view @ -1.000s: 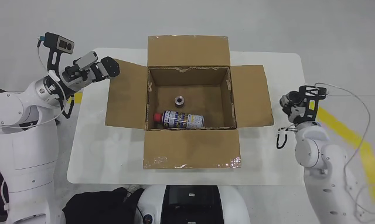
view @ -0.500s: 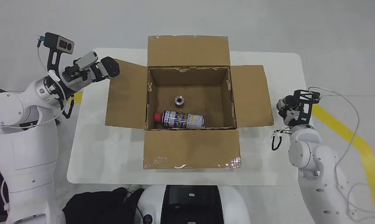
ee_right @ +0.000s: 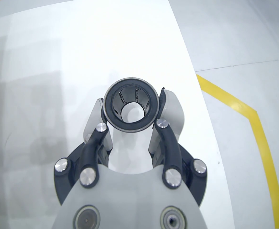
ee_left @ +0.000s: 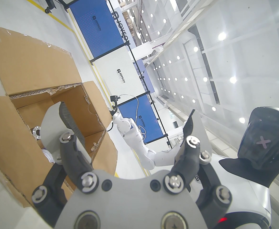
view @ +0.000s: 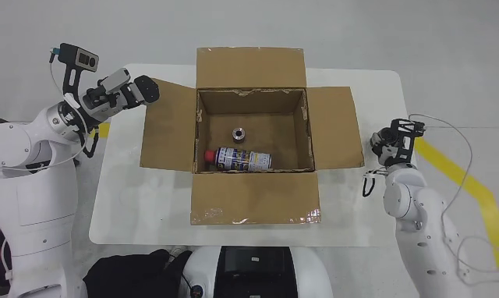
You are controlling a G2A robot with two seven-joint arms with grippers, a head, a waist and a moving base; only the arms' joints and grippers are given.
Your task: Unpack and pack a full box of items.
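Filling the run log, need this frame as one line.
left gripper: open, beside box flap | right gripper: shut on bearing sleeve, over table beside box | in box: spray can, metal fitting

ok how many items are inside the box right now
2: a spray can lying along the near wall, a small metal bushing mid-floor. The near wall could hide more.
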